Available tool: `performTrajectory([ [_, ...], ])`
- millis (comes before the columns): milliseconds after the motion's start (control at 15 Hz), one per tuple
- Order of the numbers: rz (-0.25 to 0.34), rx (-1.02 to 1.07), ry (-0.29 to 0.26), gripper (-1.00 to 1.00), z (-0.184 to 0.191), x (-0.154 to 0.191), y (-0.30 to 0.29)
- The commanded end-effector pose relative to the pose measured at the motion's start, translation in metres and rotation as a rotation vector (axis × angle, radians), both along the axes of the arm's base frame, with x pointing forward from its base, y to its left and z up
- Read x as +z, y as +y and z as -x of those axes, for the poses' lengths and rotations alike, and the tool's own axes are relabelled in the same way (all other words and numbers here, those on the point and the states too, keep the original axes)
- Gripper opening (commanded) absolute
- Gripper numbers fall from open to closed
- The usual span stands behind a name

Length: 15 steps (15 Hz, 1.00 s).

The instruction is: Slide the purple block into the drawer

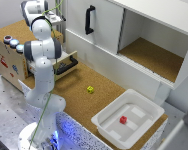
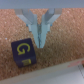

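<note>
In the wrist view the purple block (image 2: 22,54), a dark cube with a yellow letter G, rests on a cork surface. My gripper (image 2: 40,42) is beside it, fingers pressed together with nothing between them, the tips close to the block's side. In the exterior view my gripper (image 1: 56,20) is over the cork top of the small wooden cabinet (image 1: 9,55), and the arm hides the block there. The drawer (image 1: 64,62) with its black bar handle stands pulled out below that top.
A yellow block (image 1: 90,89) lies on the cork table. A white bin (image 1: 144,107) at the exterior view's right holds a red block (image 1: 123,120). The big white cupboard (image 1: 104,30) with a black handle stands behind. Coloured buttons (image 1: 13,42) sit on the cabinet.
</note>
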<state>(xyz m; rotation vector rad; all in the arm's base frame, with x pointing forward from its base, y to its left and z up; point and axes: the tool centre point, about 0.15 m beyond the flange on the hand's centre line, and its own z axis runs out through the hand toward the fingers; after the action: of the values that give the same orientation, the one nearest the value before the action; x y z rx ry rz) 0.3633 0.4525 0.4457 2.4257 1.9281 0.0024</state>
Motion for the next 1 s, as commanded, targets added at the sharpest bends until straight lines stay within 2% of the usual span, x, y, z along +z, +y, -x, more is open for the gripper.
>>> performTrajectory([
  [0, -0.053, 0.095, -0.051, -1.00, 0.013, -0.008, 0.039],
  [333, -0.031, 0.136, -0.072, -1.00, 0.036, -0.003, 0.040],
  [600, -0.021, 0.138, -0.046, -1.00, 0.053, -0.013, 0.027],
  [933, -0.030, 0.122, -0.048, -1.00, 0.045, -0.020, 0.028],
])
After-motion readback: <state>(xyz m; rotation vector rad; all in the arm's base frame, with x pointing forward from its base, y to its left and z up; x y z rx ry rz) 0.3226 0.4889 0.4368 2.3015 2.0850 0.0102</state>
